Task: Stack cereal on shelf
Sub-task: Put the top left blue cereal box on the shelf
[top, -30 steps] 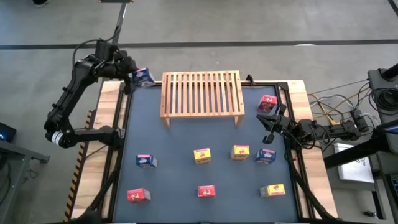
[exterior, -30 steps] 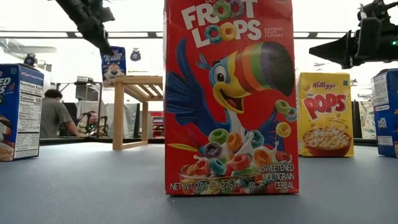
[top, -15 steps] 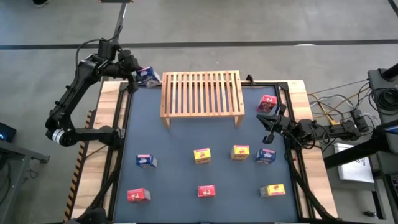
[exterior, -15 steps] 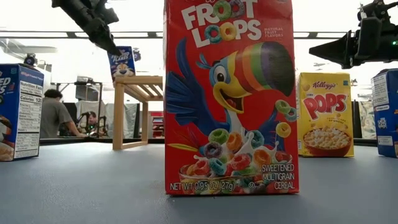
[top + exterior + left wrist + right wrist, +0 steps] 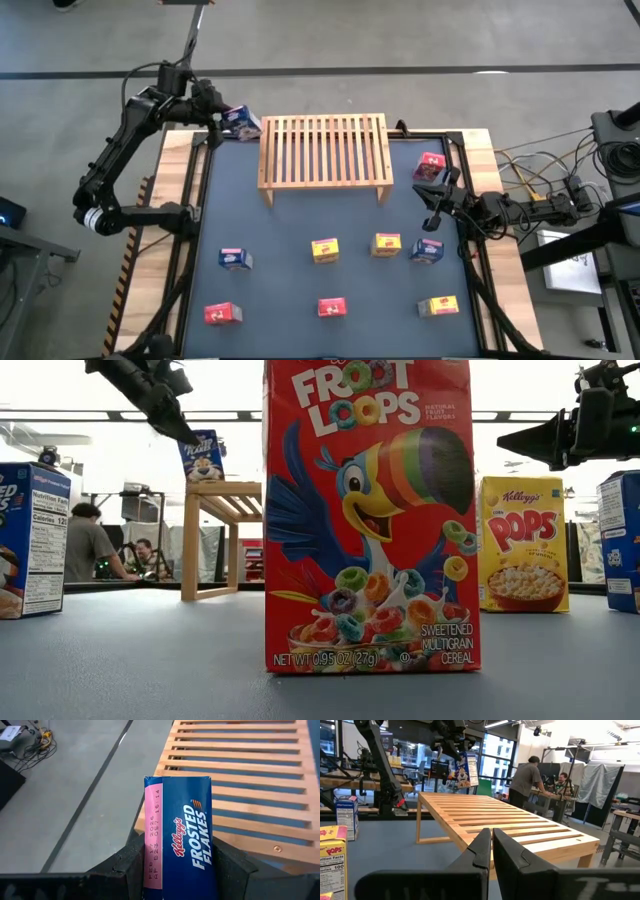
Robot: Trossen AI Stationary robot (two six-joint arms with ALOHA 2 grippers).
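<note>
My left gripper [image 5: 218, 115] is shut on a blue cereal box [image 5: 240, 121], held in the air just off the far left corner of the shelf [image 5: 325, 150], a light wooden slatted rack standing on its legs at the table's far side. The low view shows the box [image 5: 203, 455] slightly above the shelf top [image 5: 225, 488]. My right gripper [image 5: 435, 195] waits shut at the table's right side, touching nothing. Several more cereal boxes stand on the mat, among them a red one [image 5: 430, 165] beside the shelf. My left gripper pinches the blue box between its two fingers [image 5: 125, 865], one on each of two opposite faces, at the end nearer the wrist [image 5: 150, 870]. The fingers slant downward from the table's far left. The box is lifted clear, roughly upright and a little tilted.
On the near half of the blue mat stand blue [image 5: 235, 258], yellow [image 5: 325, 250], yellow [image 5: 387, 244], blue [image 5: 427, 249], red [image 5: 223, 313], red [image 5: 331, 307] and yellow [image 5: 438, 305] boxes. People show at desks beyond the table [image 5: 525, 780].
My left gripper has turned at the wrist, carrying the blue box a little toward the shelf's left end and slightly up; the box now stands above the level of the shelf top. The grip has stayed shut on it.
</note>
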